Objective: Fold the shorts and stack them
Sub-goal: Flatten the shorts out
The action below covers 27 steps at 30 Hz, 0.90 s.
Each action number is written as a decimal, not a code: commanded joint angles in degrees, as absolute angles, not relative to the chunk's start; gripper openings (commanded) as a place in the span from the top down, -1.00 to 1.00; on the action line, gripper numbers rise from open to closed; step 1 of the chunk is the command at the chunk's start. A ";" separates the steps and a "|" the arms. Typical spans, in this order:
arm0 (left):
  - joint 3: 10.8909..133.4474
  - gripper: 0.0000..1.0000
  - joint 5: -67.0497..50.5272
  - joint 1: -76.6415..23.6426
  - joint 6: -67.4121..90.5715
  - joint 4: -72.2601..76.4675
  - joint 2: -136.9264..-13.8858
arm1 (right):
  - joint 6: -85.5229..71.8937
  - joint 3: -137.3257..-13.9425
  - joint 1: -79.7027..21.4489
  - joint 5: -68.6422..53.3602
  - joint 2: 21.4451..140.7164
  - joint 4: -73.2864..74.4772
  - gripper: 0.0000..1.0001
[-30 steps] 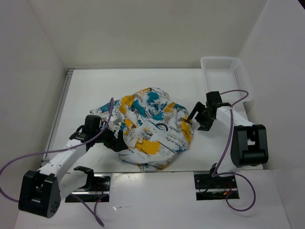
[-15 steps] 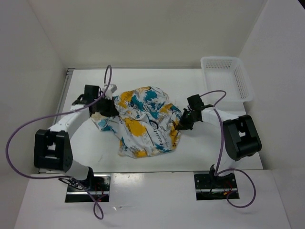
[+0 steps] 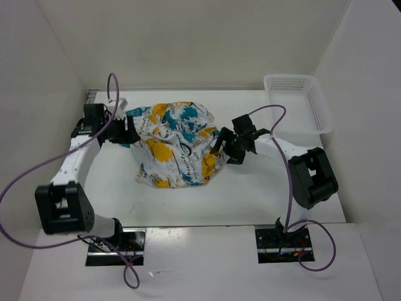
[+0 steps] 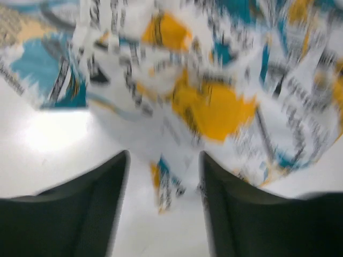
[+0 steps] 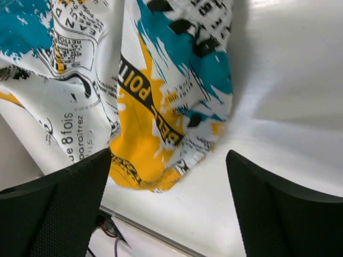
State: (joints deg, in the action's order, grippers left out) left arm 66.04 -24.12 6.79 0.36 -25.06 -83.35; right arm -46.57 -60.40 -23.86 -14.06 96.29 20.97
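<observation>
**Top view:** The shorts [image 3: 175,147] lie in a crumpled heap on the white table [image 3: 250,194], near its middle and well apart from the white mesh basket [image 3: 294,106] at the far right corner. The left gripper [image 3: 131,132] sits at the heap's left edge and the right gripper [image 3: 218,145] at its right edge. Contact with the cloth cannot be judged from above.

**Left wrist view, blurred:** Two dark fingers [image 4: 80,203] stand apart with the jaws open. A small tip of printed fabric reaches down between them, unpinched.

**Right wrist view:** The fingers [image 5: 59,214] are spread wide and clamp nothing. The shorts' yellow and teal edge reaches in between them over the bare table.
</observation>
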 commanded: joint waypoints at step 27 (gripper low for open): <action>29.89 -0.20 -27.15 5.45 0.00 -5.81 -78.30 | -42.36 -57.31 -20.75 -11.24 87.71 22.86 -0.45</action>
